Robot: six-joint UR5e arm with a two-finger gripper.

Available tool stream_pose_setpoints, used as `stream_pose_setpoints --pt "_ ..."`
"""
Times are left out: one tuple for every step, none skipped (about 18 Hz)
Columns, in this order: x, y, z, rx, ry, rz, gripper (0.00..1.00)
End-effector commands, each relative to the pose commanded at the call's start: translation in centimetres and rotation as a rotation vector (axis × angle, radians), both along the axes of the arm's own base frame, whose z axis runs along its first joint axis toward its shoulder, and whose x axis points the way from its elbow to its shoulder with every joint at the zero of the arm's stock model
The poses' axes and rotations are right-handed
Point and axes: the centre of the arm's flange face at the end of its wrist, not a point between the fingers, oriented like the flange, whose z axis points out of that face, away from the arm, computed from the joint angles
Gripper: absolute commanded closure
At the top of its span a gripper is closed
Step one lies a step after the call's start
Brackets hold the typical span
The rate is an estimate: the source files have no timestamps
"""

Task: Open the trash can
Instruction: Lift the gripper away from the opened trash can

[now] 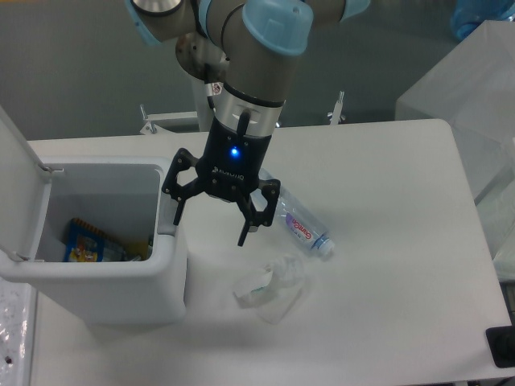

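While lid (20, 189) stands upright at far left, trash can (96, 281) sits open on table's (402, 265) left side — task looks done. Gripper (211, 219), fingers spread and holding nothing, hangs over can's right rim; clear retreat lies up and rightward, away from can.

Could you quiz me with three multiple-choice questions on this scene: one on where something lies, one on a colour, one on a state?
1. Where does the plastic bottle lie?
A. inside the bin
B. on the table, right of the end effector
C. on the floor

2. What colour is the trash can?
A. white
B. black
C. green

3. How is its lid?
A. shut flat
B. missing
C. swung up

Answers: 1 B, it rests on the white table beside the end effector. 2 A, its walls are white. 3 C, the inside shows.
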Motion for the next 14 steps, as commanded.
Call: stream_pose_setpoints --pt "-1.4 -0.9 -0.1 -0.022 0.044 0.012 0.00" --pt "-3.0 -1.4 -1.1 -0.054 0.064 0.030 0.00" --pt "-4.4 -2.0 -2.0 -0.084 0.083 0.046 0.00" --pt "-5.8 -2.9 -2.9 -0.124 0.111 0.054 0.00" --pt "-7.3 -3.7 -4.1 -0.167 0.135 0.051 0.00" --pt "-8.5 -4.3 -4.9 -0.199 0.152 0.047 0.00" --pt "-9.8 -4.9 -5.9 -0.220 0.158 0.049 0.00" --pt "-11.4 -5.4 -7.0 -0.234 0.157 0.048 0.00" --pt "-12.8 -5.9 -8.1 -0.246 0.152 0.046 0.00" --pt "-14.1 -6.3 -8.7 -0.254 0.159 0.037 0.00" --pt "-14.8 -6.3 -9.1 -0.265 0.170 0.025 0.00" --pt "-15.5 -6.3 -9.5 -0.287 0.178 0.028 0.00" --pt "-16.1 -6.3 -9.8 -0.313 0.191 0.035 0.00" --pt "-16.6 -6.3 -10.2 -0.336 0.201 0.042 0.00"
